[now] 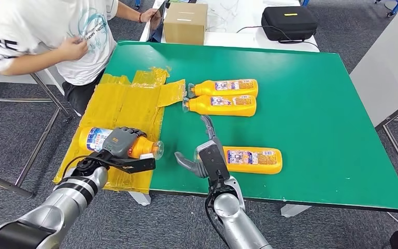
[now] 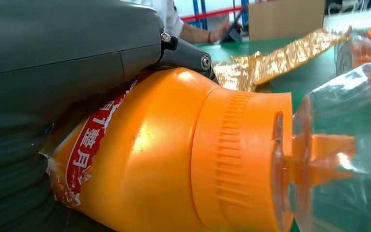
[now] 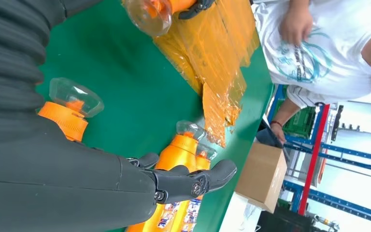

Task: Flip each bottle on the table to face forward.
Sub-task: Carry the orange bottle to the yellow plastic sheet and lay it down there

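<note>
A person in a white printed T-shirt [image 1: 52, 36] is seen at the far left corner of the green-topped bench [image 1: 311, 104]; below, a patch of crinkled yellow plastic sheeting [image 1: 119, 109] is spread over the bench's left edge; on it an orange plastic bottle with a clear cap [image 1: 96, 139] is lying on its side, clamped under the fingers of the left robot hand [image 1: 122, 142], its torn red-and-white label seen close in the left wrist view; near the bench's middle, two more orange bottles, the farther one [image 1: 227, 87] and the nearer one [image 1: 223, 105], are laid side by side and touching, caps toward the sheeting; the right robot hand [image 1: 204, 155] is held with fingers spread and nothing in it, just beside the capped end of a fourth orange bottle [image 1: 251, 160] lying near the front edge; a brown cardboard box [image 1: 185, 23] and a black zipped case [image 1: 288, 22] are set on a white table beyond.
</note>
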Robot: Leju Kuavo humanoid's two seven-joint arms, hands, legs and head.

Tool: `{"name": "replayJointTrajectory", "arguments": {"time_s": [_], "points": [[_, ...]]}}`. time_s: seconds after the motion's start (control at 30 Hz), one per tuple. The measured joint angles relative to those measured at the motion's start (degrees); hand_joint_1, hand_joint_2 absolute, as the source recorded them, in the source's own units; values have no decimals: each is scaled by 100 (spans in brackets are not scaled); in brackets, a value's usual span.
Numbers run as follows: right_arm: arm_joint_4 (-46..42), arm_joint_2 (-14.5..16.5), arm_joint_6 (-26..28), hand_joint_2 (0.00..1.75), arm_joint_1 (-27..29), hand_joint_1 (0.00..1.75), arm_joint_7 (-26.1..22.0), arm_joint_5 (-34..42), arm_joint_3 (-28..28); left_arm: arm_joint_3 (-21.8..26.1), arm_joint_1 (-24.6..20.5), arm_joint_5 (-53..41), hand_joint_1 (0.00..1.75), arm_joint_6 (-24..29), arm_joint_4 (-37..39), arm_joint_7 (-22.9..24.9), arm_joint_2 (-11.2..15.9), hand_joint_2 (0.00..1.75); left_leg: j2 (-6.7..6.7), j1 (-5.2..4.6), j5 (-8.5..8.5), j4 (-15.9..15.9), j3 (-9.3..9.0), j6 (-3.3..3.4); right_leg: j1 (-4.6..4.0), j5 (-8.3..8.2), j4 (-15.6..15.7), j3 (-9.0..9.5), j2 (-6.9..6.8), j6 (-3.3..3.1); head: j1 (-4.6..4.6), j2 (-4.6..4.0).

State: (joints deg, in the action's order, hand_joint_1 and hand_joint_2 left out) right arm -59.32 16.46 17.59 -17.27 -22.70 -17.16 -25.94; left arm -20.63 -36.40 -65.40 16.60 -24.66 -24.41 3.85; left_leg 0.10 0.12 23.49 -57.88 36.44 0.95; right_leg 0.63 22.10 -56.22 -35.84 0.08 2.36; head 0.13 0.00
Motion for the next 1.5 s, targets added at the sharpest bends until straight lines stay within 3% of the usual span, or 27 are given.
{"name": "replayJointTrajectory", "arguments": {"time_s": [0.17,0.2,0.3,0.33,0.93,1.07,1.2,1.3,1.43,1.5], "points": [[80,7,-29,175,-77,0,-14,0,-42,-49,-169,53,175,-215,205,34,17,175,2,0,-2,0,-15,-2,0,-1,-2,12,0,0,-1,0],[95,9,-33,175,-92,0,-15,0,-45,-54,-186,62,147,-226,230,43,18,175,2,0,-3,0,-16,-4,0,-1,-3,12,0,0,-1,0],[142,16,-58,175,-136,0,-19,1,-72,-56,-233,155,17,-299,296,127,19,175,2,0,-4,0,-18,-6,0,-1,-7,12,0,0,-1,0],[157,19,-64,175,-152,0,-20,3,-87,-50,-246,212,0,-336,317,163,19,175,2,0,-4,0,-19,-7,0,-1,-7,12,0,0,-1,0],[506,28,-246,175,-459,0,-22,162,-170,251,-261,757,0,-980,401,-343,69,175,-14,3,-12,1,-20,-13,-1,0,-8,19,-13,-1,-2,0],[583,27,-249,175,-499,0,-29,166,-172,380,-212,1227,0,-1097,386,-788,74,175,-21,3,-17,1,-20,-15,-1,0,-9,20,-16,-2,-1,0],[684,-6,-97,0,-539,0,33,-61,-217,749,45,2154,0,-1200,192,-1446,66,175,-20,3,-18,1,-20,-15,-1,0,-9,18,-15,-1,-1,0],[763,-64,188,0,-571,0,228,-459,-292,983,448,3212,0,-1326,-364,-1552,24,175,-15,1,-17,1,-19,-15,0,0,-8,14,-14,-1,-1,0],[810,-232,609,175,-572,0,618,-1123,-320,1239,1144,4705,0,-1508,-1459,-1571,-181,175,-17,-2,-15,-1,-7,-14,2,0,-5,1,-15,-1,1,0],[811,-336,707,175,-559,0,786,-1384,-318,1386,1403,5010,0,-1575,-1897,-1576,-334,175,-20,-3,-13,-1,0,-13,3,0,-3,-3,-15,0,1,0]]}}
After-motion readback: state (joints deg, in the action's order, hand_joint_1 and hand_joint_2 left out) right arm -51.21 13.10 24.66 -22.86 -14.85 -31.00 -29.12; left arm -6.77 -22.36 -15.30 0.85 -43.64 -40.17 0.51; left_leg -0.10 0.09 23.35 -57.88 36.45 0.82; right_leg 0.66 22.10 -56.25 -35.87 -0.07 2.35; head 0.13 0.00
